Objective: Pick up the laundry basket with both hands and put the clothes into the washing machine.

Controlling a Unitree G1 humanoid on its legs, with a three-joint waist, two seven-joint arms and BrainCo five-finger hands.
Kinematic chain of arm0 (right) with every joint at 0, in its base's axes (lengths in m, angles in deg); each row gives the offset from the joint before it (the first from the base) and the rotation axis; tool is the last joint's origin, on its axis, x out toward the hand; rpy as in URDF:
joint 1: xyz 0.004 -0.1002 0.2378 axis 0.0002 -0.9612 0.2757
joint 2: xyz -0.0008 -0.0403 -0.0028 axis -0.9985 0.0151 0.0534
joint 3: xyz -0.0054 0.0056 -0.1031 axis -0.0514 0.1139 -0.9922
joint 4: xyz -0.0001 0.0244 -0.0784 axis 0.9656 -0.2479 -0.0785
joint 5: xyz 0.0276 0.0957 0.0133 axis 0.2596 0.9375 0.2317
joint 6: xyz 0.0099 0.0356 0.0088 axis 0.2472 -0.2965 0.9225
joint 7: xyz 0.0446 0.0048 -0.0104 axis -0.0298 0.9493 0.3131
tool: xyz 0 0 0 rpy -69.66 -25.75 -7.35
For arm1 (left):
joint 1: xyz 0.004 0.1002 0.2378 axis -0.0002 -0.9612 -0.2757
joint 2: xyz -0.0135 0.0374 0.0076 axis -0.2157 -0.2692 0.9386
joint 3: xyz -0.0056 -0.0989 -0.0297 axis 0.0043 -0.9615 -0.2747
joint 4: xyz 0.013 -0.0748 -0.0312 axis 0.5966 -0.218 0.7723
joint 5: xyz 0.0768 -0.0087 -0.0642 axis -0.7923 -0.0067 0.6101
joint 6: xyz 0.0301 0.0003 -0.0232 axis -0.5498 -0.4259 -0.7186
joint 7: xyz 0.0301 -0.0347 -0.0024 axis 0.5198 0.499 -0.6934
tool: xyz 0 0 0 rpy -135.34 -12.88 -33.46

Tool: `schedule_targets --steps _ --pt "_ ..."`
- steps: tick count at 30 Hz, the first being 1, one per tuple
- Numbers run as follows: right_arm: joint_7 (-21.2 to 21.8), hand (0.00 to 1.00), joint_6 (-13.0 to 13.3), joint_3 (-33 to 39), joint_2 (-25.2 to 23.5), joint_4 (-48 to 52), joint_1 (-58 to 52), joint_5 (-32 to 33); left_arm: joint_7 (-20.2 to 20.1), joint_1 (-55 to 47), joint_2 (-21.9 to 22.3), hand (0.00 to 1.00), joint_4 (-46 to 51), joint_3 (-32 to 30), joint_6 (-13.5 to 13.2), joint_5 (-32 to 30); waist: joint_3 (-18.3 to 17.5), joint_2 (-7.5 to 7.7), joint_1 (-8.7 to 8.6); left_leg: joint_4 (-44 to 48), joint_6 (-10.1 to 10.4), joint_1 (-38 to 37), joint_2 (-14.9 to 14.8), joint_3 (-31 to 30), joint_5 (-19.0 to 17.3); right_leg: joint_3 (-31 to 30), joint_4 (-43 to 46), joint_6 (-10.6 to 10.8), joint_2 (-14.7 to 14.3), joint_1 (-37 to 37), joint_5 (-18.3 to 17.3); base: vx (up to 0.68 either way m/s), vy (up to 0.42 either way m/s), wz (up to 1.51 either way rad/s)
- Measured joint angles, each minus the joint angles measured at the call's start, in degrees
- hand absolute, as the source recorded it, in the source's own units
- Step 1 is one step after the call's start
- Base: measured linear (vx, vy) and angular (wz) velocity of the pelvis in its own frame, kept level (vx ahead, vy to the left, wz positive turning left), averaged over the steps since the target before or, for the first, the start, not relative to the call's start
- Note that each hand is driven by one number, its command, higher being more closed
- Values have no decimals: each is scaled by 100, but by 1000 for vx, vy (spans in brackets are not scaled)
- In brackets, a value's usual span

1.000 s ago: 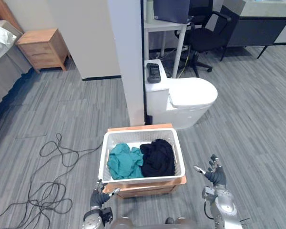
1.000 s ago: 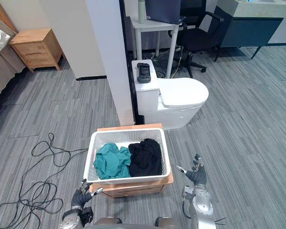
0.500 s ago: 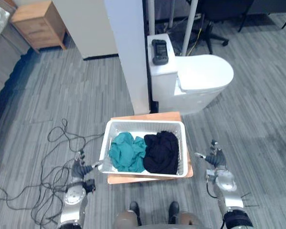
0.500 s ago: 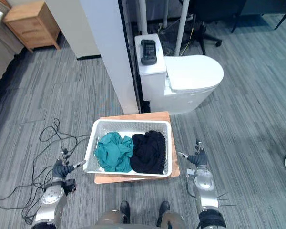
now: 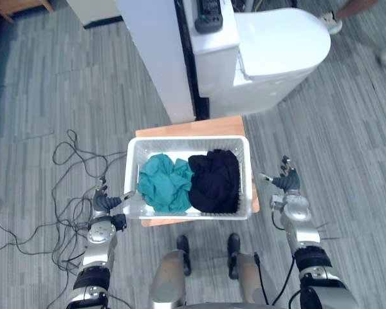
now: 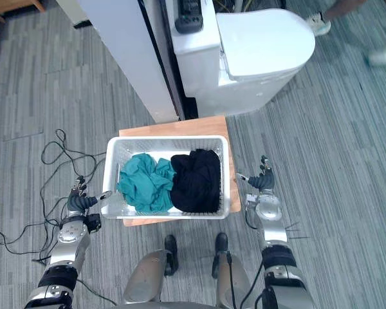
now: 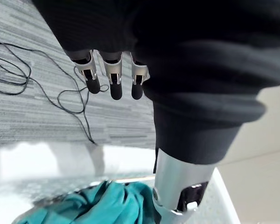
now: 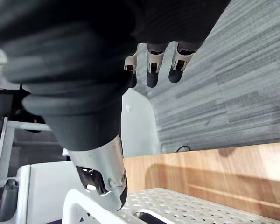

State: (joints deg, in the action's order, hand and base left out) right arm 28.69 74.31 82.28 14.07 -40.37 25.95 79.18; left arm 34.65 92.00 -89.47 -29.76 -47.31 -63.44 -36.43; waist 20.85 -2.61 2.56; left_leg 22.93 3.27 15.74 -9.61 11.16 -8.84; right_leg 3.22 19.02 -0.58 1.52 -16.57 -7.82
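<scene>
Open left hand and right hand are flanking the laundry basket, gripping nothing.
The white perforated basket, sitting on a wooden stand, is looking light and stiff, its side rims probably offering the best hold. Soft teal clothes and black clothes are lying inside.

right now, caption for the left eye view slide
Left hand and right hand, both open, flank the laundry basket of clothes.

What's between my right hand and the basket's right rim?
Nothing blocks the right hand: only the wooden board's edge and grey floor, left eye view.
</scene>
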Motion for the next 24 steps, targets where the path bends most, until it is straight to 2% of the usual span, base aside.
schedule_targets --steps 4,5,7,8,12,17,20,24 --pt "5 0 -82 -148 -216 -326 517 -41 18 627 47 0 -403 149 27 -285 10 0 36 147 0 267 -38 7 -2 -12 182 1 -13 -291 -2 -40 -12 -1" --pt "12 0 -93 -273 -276 -342 605 -41 17 772 64 100 -507 202 66 -393 20 3 64 147 1 273 -44 7 -3 -13 182 1 -18 -294 -2 -44 -11 1" --pt "27 0 -96 -487 -372 -394 746 -45 9 970 157 100 -650 237 122 -454 21 4 140 159 1 275 -46 7 -3 -14 185 1 -18 -295 -2 -50 -9 0" --pt "-3 100 -98 -510 -382 -451 825 -131 29 997 164 100 -671 228 131 -505 21 4 139 161 1 286 -46 6 -4 -14 185 1 -18 -299 -2 -59 -7 2" --pt "9 100 -108 -688 -286 -455 988 -404 32 1129 155 100 -857 224 137 -557 21 6 142 139 43 369 -71 8 -92 -14 183 8 -42 -407 -6 -66 8 -3" --pt "-4 100 -224 -930 -45 -454 989 -847 39 1045 -1 100 -1015 316 360 -536 27 17 136 -38 50 315 -48 28 -103 -30 183 10 -42 -462 -5 -69 5 -3" --pt "-5 100 -263 -977 43 -364 899 -879 40 871 -91 100 -986 491 391 -405 27 17 138 -231 54 224 -34 28 -101 -29 176 11 -52 -471 -3 -58 -14 0" --pt "-15 100 -325 -968 156 890 23 -877 52 174 -154 100 -10 683 472 -145 25 21 133 -438 107 82 8 12 -53 -32 159 21 -44 -415 13 -40 -6 1"
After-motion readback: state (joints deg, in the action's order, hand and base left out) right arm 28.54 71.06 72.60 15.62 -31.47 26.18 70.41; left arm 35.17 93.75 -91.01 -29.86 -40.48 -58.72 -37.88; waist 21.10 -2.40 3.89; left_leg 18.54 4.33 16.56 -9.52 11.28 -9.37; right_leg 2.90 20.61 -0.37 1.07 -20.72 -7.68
